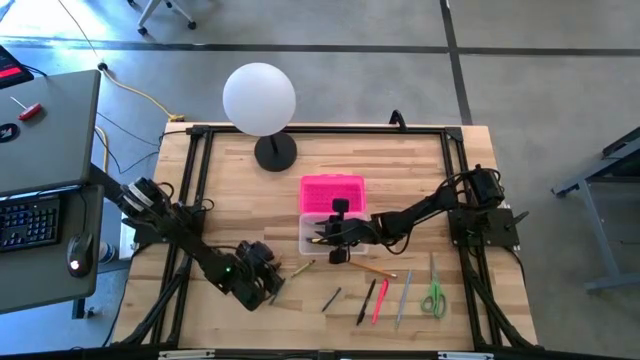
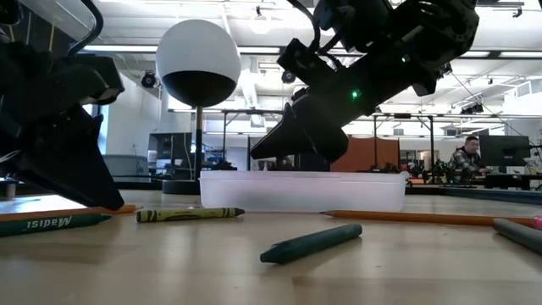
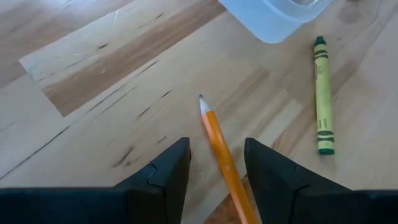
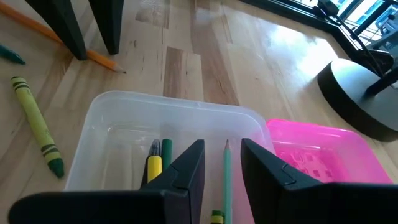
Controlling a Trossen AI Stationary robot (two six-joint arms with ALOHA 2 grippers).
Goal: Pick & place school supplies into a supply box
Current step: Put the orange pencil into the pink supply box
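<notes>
The supply box (image 1: 312, 236) is a clear tub standing open on the table, with its pink lid (image 1: 333, 192) lying beside it on the far side. My right gripper (image 4: 222, 149) hangs open over the tub (image 4: 124, 118); a green pencil (image 4: 226, 171) shows between its fingers, and a yellow one (image 4: 154, 167) lies inside. My left gripper (image 3: 216, 146) is open and low on the table, its fingers standing either side of an orange pencil (image 3: 219, 146) that lies flat. A yellow-green crayon (image 3: 321, 93) lies nearby.
Toward the near right lie a dark crayon (image 1: 331, 298), a black pen (image 1: 367, 300), a red pen (image 1: 380, 298), a grey pencil (image 1: 403, 298), green-handled scissors (image 1: 433, 296) and another orange pencil (image 1: 372, 268). A white globe lamp (image 1: 260, 100) stands at the far edge.
</notes>
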